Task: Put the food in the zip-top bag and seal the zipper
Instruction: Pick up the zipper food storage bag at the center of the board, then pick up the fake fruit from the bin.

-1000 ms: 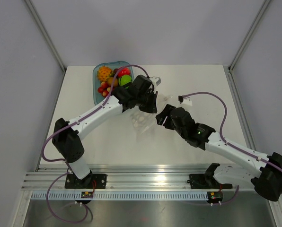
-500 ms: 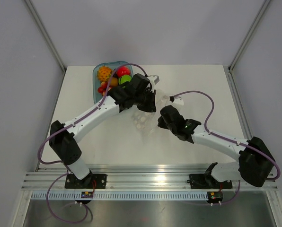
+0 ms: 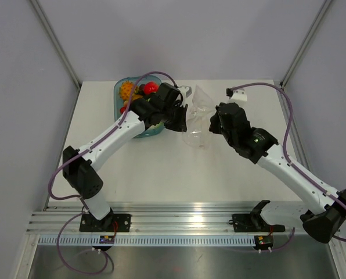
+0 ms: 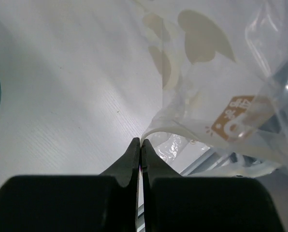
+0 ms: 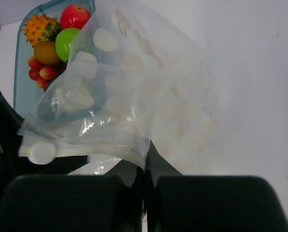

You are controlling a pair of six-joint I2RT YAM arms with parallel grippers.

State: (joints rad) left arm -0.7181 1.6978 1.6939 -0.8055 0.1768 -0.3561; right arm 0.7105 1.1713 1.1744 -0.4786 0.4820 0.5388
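The zip-top bag [image 3: 197, 116] is held off the table [image 3: 161, 168] between both arms, just beside the blue tray [image 3: 147, 131]. The left gripper [image 4: 140, 141] is clenched on one bag edge, and the right gripper [image 5: 145, 147] on the opposite edge. The food [image 5: 62, 34] is contained in the tray

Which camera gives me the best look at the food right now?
Right wrist: the food shows clearly in the tray, just past the bag. From the top, the left arm hides most of it. Left wrist shows only the tray's rim.
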